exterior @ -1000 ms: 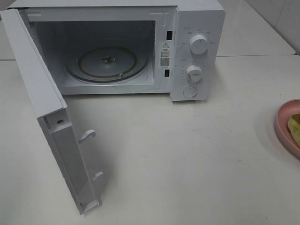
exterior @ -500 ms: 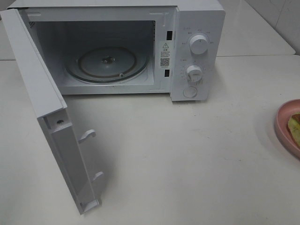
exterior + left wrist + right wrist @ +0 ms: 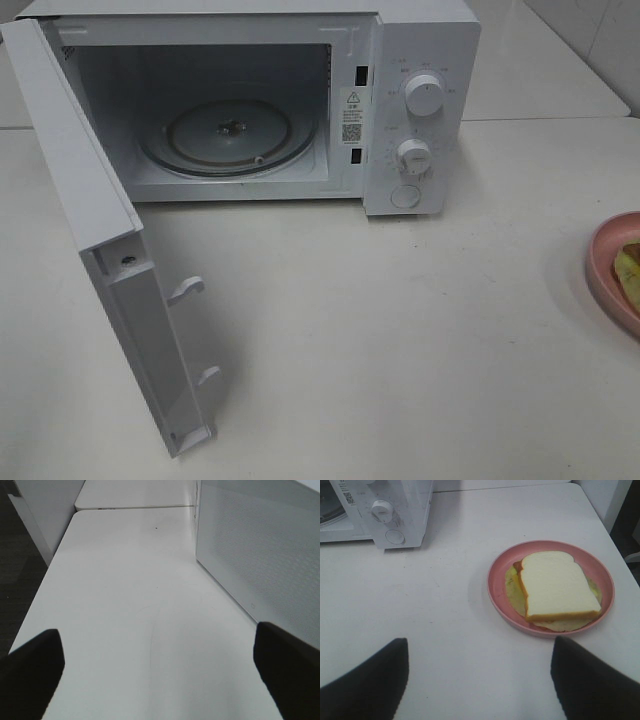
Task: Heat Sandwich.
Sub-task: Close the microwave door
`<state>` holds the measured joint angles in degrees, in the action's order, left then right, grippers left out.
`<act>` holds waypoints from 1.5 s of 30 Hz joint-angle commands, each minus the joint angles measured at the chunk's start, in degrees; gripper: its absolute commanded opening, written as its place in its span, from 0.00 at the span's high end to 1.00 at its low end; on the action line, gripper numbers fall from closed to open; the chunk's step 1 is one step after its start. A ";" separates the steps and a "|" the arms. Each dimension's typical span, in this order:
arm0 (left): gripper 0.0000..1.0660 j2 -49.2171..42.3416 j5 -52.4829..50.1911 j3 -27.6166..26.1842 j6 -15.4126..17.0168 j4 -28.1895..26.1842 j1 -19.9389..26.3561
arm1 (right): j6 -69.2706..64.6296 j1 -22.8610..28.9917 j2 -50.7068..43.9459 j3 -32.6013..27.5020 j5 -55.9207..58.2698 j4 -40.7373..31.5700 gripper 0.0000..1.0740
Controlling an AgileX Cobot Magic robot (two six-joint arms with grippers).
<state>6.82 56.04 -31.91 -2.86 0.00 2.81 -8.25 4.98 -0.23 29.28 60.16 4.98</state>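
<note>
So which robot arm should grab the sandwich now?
Probably the right. Its open end effector hangs just short of the sandwich on the pink plate. The left end effector is open too, but over bare table beside the microwave door.

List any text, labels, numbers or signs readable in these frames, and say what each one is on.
No text can be read.
Sticker on the microwave front frame: a warning triangle and a QR-style code show; the print is too small.
Markings around the upper dial and the lower dial: too small and blurred.
Pink plate, sandwich: no text.
</note>
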 commanded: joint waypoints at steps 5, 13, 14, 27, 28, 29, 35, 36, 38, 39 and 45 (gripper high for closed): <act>0.39 7.10 -5.79 -0.34 0.40 0.00 0.06 | 0.34 -0.40 -1.49 -0.17 -0.57 0.06 0.30; 0.98 15.01 -13.46 -0.29 0.46 0.00 0.06 | 0.34 -0.40 -1.49 -0.17 -0.57 0.06 0.30; 0.98 15.01 -13.46 -0.29 0.46 0.00 0.06 | 0.34 -0.40 -1.49 -0.17 -0.57 0.06 0.30; 1.00 26.70 -41.65 10.49 0.23 -0.57 0.06 | 0.34 -0.40 -1.49 -0.17 -0.57 0.06 0.30; 1.00 26.70 -41.65 10.49 0.23 -0.57 0.06 | 0.34 -0.40 -1.49 -0.17 -0.57 0.06 0.30; 1.00 27.44 -44.46 11.52 0.23 -0.57 0.06 | 0.34 -0.40 -1.49 -0.17 -0.57 0.06 0.30; 1.00 33.12 -63.43 17.76 0.23 -0.46 0.06 | 0.34 -0.40 -1.49 -0.17 -0.57 0.06 0.30; 1.00 34.26 -66.00 18.39 0.23 0.00 0.06 | 0.34 -0.40 -1.49 -0.17 -0.57 0.06 0.30; 1.00 35.47 -68.35 18.91 0.23 0.00 0.06 | 0.34 -0.40 -1.49 -0.17 -0.57 0.06 0.30; 1.00 38.39 -72.65 19.37 0.23 0.92 0.06 | 0.34 -0.40 -1.49 -0.17 -0.57 0.06 0.30; 1.00 48.01 -85.60 19.37 0.23 5.10 0.00 | 0.34 -0.40 -1.49 -0.17 -0.57 0.06 0.30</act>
<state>51.11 -22.00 -12.55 -2.86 2.98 2.81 -8.25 4.98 -0.23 29.28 60.16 4.98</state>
